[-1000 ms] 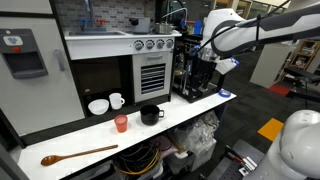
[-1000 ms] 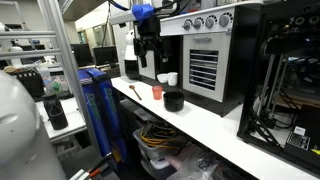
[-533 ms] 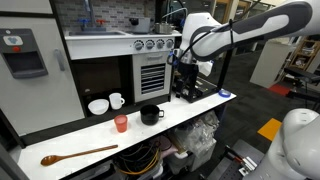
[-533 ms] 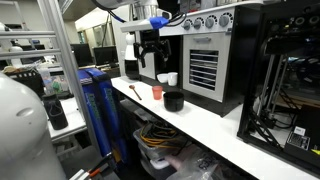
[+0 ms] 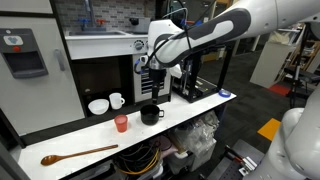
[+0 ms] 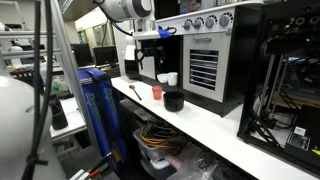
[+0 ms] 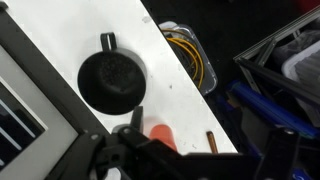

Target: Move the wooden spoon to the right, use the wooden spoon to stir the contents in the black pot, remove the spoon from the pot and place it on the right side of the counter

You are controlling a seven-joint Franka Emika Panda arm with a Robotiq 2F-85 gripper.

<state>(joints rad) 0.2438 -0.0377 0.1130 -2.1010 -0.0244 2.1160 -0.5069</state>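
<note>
My gripper (image 5: pixel 151 90) hangs over the counter (image 5: pixel 195 110), fingers spread wide and empty, which fits: nothing's been picked up. Below me and off to one side is the black pot (image 7: pixel 113 80), with the red cup (image 7: pixel 162 135) just beside it. The wooden spoon (image 5: pixel 78 154) lies flat, well apart at the counter's far end, bowl outermost and handle pointing back toward the pot. My read: the first step isn't started. I'd travel along the counter and close across the handle. The cup sits on the return path, so there's a risk of clipping it.
</note>
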